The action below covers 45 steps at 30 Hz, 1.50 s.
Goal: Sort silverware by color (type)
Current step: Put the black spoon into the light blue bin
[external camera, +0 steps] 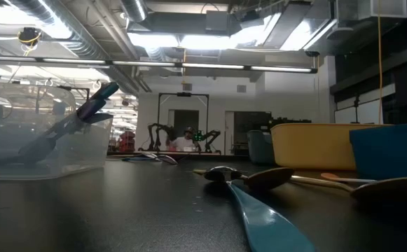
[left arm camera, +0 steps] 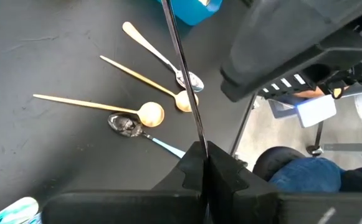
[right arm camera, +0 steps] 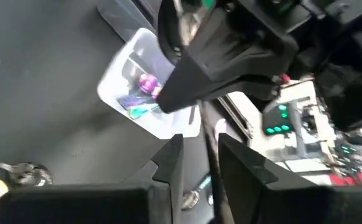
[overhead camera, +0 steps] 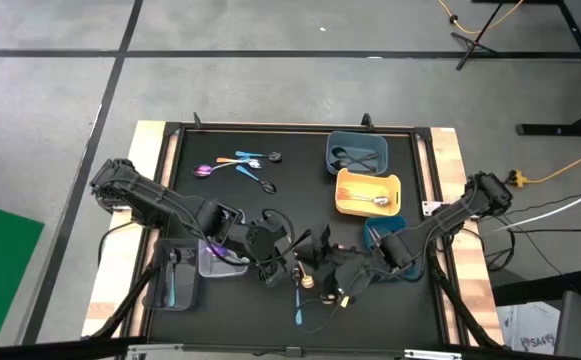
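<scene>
L gripper (left arm camera: pixel 204 155), near the table's front-middle, is pinched tight on a black spoon (left arm camera: pixel 182 62); only its thin stem shows, running straight out past the fingertips. R gripper (right arm camera: pixel 200 155) sits right up against it, nose to nose. Its fingers (right arm camera: pixel 168 168) are apart w/ the same dark stem passing between them, a sliver of gap on each side. Just below the pair on the black mat lies a cluster: two gold spoons (left arm camera: pixel 151 114), a silver spoon (left arm camera: pixel 190 81) and a silver-bowled one w/ a teal handle (left arm camera: pixel 126 124), bowls nearly touching, handles fanned out. The teal handle points toward the front edge. On the L side, next to the L arm, is a clear tray (right arm camera: pixel 115 87) w/ a purple spoon (right arm camera: pixel 147 82) and something teal inside; a 2nd clear tray (overhead camera: pixel 175 280) sits beside it w/ a blue piece in it. On the R side are three trays in a row: grey-blue tray (overhead camera: pixel 357 137) at the back holding dark spoons, then a yellow tray (overhead camera: pixel 345 205) w/ a couple of spoons, then a blue tray (overhead camera: pixel 373 230) partly under the R arm. At the back L of the mat, well apart from the grippers, a few loose spoons (overhead camera: pixel 240 160) remain: purple, blue, black.
</scene>
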Each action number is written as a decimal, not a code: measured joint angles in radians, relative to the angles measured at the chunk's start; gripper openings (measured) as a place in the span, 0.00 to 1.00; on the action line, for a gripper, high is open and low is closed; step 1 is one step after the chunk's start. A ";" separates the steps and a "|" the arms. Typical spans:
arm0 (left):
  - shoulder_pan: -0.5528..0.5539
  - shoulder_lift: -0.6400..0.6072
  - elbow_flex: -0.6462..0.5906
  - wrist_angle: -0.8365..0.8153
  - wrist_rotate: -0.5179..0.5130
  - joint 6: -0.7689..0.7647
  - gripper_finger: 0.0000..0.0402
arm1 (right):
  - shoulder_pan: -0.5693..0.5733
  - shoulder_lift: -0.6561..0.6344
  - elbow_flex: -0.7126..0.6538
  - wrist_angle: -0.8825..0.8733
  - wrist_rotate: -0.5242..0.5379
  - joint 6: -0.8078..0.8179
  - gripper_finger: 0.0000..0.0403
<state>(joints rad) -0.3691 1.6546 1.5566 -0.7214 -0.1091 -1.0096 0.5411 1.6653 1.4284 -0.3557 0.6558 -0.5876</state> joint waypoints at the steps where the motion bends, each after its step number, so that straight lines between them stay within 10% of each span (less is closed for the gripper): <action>1: 0.000 0.000 0.000 -0.001 0.000 0.000 0.00 | -0.001 0.000 0.000 -0.001 0.015 0.001 0.24; 21: -0.042 0.010 0.000 -0.057 -0.071 0.211 0.00 | -0.011 0.001 0.000 -0.009 0.092 0.105 0.24; 45: -0.135 0.035 -0.001 -0.122 -0.287 0.445 0.00 | -0.084 0.000 0.000 0.003 -0.251 0.329 0.24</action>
<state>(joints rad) -0.5040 1.6897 1.5555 -0.8433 -0.3962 -0.5642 0.4568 1.6653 1.4288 -0.3523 0.4052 -0.2591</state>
